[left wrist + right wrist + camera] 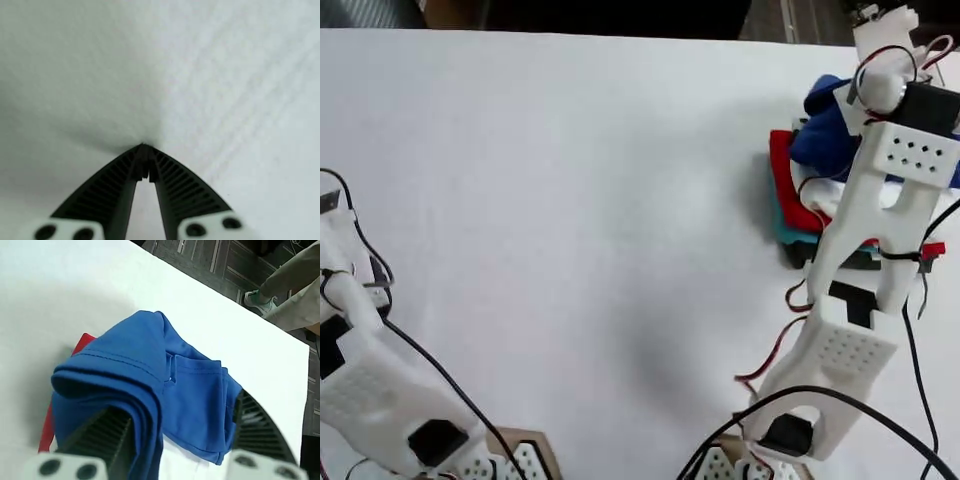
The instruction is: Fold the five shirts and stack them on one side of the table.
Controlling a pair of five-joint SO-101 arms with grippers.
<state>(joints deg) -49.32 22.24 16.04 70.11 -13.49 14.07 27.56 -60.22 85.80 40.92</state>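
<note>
At the table's left edge the left arm [370, 390] sits low and drawn in. Its left gripper [144, 162] has its dark ribbed fingers pressed together at the tips, holding nothing, just above the bare white tabletop [570, 200]. It is probably parked there to leave the middle free.

Toward the right side sits the pile of folded shirts [800, 215]. A red folded shirt [785, 185] lies over a teal layer [788, 232] and a darker one beneath (the exact count is hard to tell). So the stacking side looks chosen.

On top lies a bunched blue cotton shirt [150, 370], loosely rolled rather than flat. The right arm [880, 200] reaches over the pile. The right gripper [180, 410] is spread wide, its fingers flanking the blue bundle, apparently to set or tidy it on the pile.
</note>
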